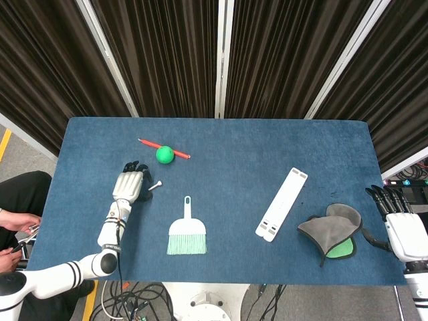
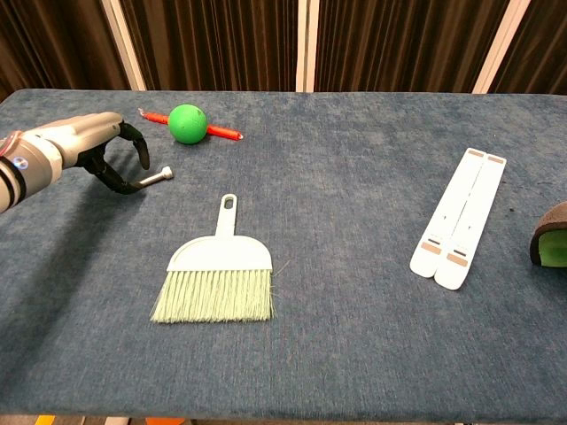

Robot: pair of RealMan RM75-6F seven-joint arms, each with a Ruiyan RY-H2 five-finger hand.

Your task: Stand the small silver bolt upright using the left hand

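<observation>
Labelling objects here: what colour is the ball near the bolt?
Green; the ball shows best in the chest view.

Left hand [image 2: 84,146] fingers curled; right hand [image 1: 401,221] open.

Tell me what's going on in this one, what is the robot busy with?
The left hand has its fingers curled at the shank end of a small silver bolt, which lies tilted on the blue table, not upright. A green ball and a small brush lie nearby. The right hand rests at the table's far edge, holding nothing, beside a grey mitt.
</observation>
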